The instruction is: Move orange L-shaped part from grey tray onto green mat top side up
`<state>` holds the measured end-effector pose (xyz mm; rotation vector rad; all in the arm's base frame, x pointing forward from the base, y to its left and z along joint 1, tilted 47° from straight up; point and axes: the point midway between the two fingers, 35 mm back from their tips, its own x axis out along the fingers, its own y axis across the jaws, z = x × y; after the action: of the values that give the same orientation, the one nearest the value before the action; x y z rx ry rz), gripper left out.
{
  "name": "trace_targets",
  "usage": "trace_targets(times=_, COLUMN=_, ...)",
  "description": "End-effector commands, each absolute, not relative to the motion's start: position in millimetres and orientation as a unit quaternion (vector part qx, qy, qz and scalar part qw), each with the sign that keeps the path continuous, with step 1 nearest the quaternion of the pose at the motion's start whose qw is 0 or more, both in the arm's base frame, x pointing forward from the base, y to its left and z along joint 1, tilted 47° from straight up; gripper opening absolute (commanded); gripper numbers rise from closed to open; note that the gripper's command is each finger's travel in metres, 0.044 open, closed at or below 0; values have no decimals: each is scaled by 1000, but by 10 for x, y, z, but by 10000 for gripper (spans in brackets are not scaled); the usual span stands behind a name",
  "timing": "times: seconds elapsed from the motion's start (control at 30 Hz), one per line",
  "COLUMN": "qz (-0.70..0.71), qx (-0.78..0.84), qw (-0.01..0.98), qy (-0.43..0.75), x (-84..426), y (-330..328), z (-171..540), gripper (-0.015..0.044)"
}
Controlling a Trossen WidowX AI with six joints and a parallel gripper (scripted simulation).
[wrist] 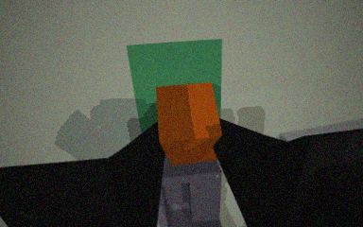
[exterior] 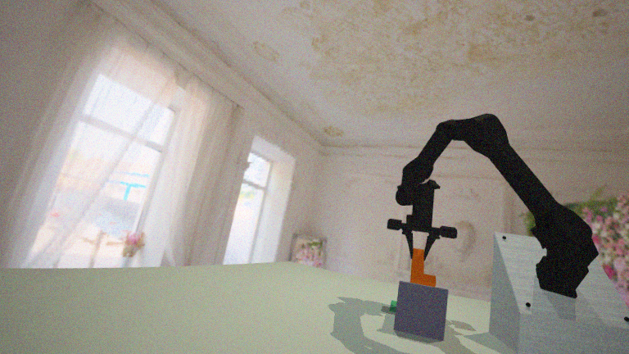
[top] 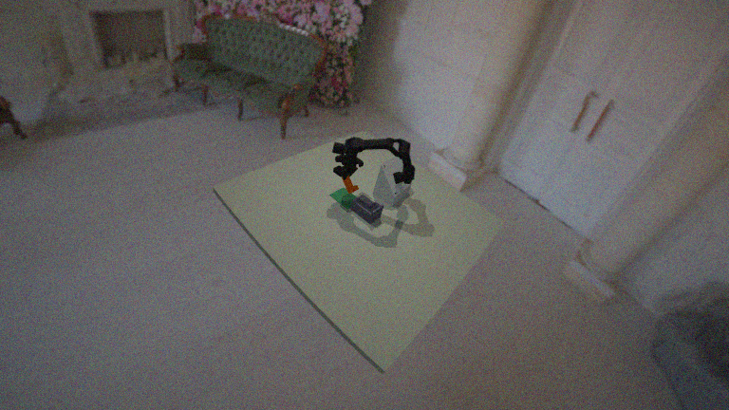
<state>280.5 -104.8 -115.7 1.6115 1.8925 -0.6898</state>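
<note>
Orange L-shaped part [top: 349,184] [exterior: 418,268] [wrist: 189,120] hangs upright, pinched by the claw's [top: 345,176] [exterior: 418,253] [wrist: 189,124] 2 fingers.

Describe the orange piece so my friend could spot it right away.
Find the black arm rising from a slanted pale stand, and follow it to its gripper. Pinched there is an orange L-shaped part, long leg upright, foot at the bottom. Unlike the grey tray and green mat, it hangs in the air.

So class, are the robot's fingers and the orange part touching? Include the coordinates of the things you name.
Touching: the exterior view shows the fingers [exterior: 411,253] pinching the upright orange part's [exterior: 418,269] [top: 349,184] [wrist: 189,118] top end.
</note>
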Motion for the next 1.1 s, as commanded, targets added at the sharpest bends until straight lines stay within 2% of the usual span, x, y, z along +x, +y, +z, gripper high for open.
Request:
trace_targets(times=0.0, qz=-257, qx=602, qw=271, qy=706, x=2775, y=-985, z=-1208, gripper=0)
trace_targets(times=1.07, qz=-256, qx=602, qw=270, qy=706, x=2709, y=-630, z=-1545, gripper=0)
